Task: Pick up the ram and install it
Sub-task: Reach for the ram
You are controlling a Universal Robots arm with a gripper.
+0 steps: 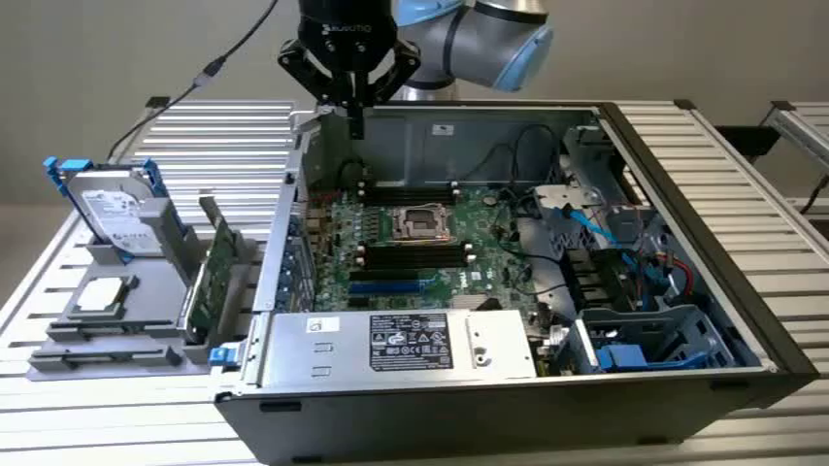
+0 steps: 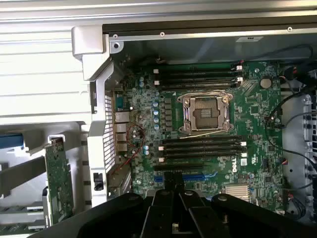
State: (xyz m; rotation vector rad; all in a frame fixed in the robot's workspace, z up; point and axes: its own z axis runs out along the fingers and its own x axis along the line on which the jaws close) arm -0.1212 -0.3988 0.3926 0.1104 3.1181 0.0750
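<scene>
Hand (image 1: 355, 118) closed, holding nothing, above one open computer case (image 1: 518, 422); one hard drive (image 1: 115, 209) alongside.

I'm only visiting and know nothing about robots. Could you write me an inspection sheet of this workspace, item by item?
Surface: ribbed metal table carrying an open computer case.
Job's things: a green board stands on edge in a grey rack; I cannot tell whether it is the ram. The long black slots on the motherboard look empty.
Clutter: hard drive and processor chip in the rack.
Grippers: gripper shut, nothing seen in it, above the motherboard.
Cables: black cable from the arm; blue cables inside the case.
Surroundings: plain wall, part of another ribbed metal table and a black object at the right edge.
</scene>
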